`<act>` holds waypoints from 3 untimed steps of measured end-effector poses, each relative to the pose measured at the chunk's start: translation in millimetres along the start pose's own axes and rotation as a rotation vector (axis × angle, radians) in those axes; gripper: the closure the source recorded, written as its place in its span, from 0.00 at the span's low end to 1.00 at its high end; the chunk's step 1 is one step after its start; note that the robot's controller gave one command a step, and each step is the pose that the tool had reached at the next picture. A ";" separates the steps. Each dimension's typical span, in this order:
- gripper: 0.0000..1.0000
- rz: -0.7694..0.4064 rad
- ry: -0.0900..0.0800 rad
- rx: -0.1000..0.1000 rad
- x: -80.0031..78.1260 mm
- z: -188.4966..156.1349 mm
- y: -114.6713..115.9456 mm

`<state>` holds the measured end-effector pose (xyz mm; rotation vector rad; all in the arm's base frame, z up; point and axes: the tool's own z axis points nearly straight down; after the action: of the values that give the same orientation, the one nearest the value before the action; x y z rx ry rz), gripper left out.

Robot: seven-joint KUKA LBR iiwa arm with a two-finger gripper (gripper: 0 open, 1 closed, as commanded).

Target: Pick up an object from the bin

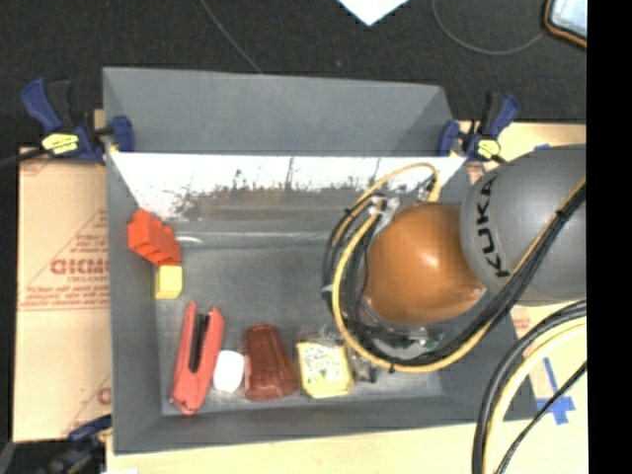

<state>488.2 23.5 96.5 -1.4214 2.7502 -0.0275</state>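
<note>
A: Far left, a red block (150,237) sits by the bin's (276,117) left wall, with a yellow cube (169,282) touching it just below.

B: Along the front wall: a red cutter (197,356), a white lump (229,371), a brown roll (267,363), then a pale yellow packet (324,368).

A: The gripper (378,355) is down just right of that packet, under the orange cover (420,265).

B: Open, closed, holding anything? Can't tell from here.

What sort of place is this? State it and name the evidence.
Probably a robotics lab's bin-picking test cell: a KUKA arm hangs over a grey metal bin holding small loose things, such as a red cutter-like tool and a yellow block.
</note>
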 end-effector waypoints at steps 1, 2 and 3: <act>1.00 0.003 0.000 0.000 -0.3 -15.4 -0.6; 1.00 0.005 -0.002 0.002 -0.8 -24.9 -1.7; 1.00 0.006 -0.004 0.003 -1.0 -31.2 -2.0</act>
<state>488.9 22.9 127.8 -1.4110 2.7505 -0.0284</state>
